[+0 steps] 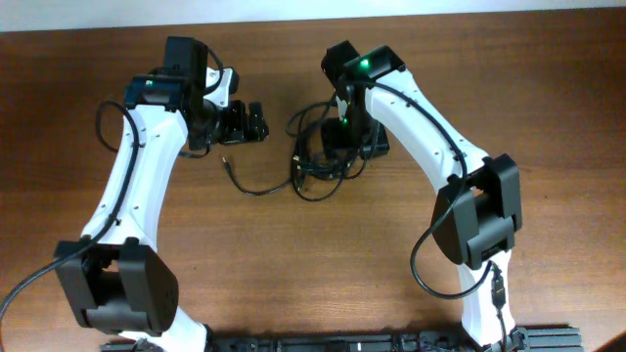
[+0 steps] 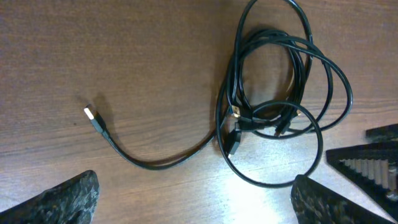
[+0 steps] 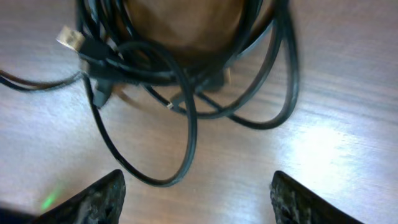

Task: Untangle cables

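- Overhead view: the cables [image 1: 318,166] lie as one dark coil on the wooden table [image 1: 293,264], upper centre of the frame. A single tail runs out toward the lower left and ends in a loose plug [image 1: 227,164].
- Right wrist view: the right gripper [image 3: 198,180] hangs over the lower edge of the coil. Its fingers are apart with nothing between them, and the loops lie flat on the wood.
- Left wrist view: the left gripper [image 2: 193,183] is at the bottom of the frame, fingers spread wide and empty. The coil sits upper right and the silver-tipped plug left of centre.
- Step in hand, as judged: the right gripper is closing for a grasp, early in the task. Only one tail is drawn clear and the rest is still knotted.
- Next move, as judged: choose one strand, either the free tail or the outermost loop, and draw it away from the bundle while the other gripper steadies the coil. The cord is thin and lies flat, so the fingers must come right down to the table.
- Count: one coil; it holds more than one cord, but overlap hides how many. One plug lies clear and at least three more are bunched in the knot. Two grippers, one table.
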`<state>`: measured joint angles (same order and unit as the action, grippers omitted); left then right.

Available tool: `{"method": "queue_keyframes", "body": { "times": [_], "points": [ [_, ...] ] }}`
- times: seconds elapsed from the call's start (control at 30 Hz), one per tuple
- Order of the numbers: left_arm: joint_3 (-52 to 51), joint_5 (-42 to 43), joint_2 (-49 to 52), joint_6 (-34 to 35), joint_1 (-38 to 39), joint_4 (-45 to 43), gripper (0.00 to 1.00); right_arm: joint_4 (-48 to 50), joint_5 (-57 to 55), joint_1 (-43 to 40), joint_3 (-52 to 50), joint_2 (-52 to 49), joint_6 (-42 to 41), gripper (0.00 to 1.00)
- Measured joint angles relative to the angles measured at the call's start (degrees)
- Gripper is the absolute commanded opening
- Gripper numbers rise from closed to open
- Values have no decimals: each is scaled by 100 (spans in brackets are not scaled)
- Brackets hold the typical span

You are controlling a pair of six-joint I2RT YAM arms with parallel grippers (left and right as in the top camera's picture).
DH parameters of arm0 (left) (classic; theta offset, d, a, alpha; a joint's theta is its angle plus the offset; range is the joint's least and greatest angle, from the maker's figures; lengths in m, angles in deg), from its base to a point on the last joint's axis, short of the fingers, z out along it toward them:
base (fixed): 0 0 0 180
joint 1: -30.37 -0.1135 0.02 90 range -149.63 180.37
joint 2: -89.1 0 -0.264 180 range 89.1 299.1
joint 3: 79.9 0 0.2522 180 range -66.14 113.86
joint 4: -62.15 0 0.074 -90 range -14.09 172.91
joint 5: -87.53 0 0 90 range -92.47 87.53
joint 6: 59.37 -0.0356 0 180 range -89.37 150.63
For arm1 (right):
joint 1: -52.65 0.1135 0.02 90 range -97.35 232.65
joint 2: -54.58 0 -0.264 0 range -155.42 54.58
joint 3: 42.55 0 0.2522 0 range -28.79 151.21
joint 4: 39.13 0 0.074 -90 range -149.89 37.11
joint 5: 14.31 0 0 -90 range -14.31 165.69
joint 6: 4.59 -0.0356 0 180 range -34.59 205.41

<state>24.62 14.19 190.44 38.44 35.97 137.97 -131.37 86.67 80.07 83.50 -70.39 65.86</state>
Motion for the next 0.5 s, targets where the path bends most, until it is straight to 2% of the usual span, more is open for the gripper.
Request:
{"method": "queue_keyframes", "body": {
  "times": [0.03,0.07,0.17,0.23,0.27,0.3,0.43,0.5],
  "points": [
    [0,0,15,2,0,-24,99,267,166,2,-184,4,4,61],
    [0,-2,26,2,0,-42,99,553,356,2,-393,4,-7,53],
    [0,-2,42,2,0,-52,99,1019,730,4,-857,7,-17,49],
    [0,-2,42,2,-9,-57,99,1274,817,7,-1093,4,-24,29],
    [0,-2,42,39,-68,-50,99,1351,850,7,-1217,4,-46,9],
    [0,0,42,107,-140,-55,99,1368,863,7,-1276,4,-48,4],
    [0,-4,42,260,-404,-37,99,1362,1165,-17,-1231,4,-107,4],
    [-9,-4,42,275,-372,7,99,1016,1829,-127,-621,7,-52,4]
  ]
}}
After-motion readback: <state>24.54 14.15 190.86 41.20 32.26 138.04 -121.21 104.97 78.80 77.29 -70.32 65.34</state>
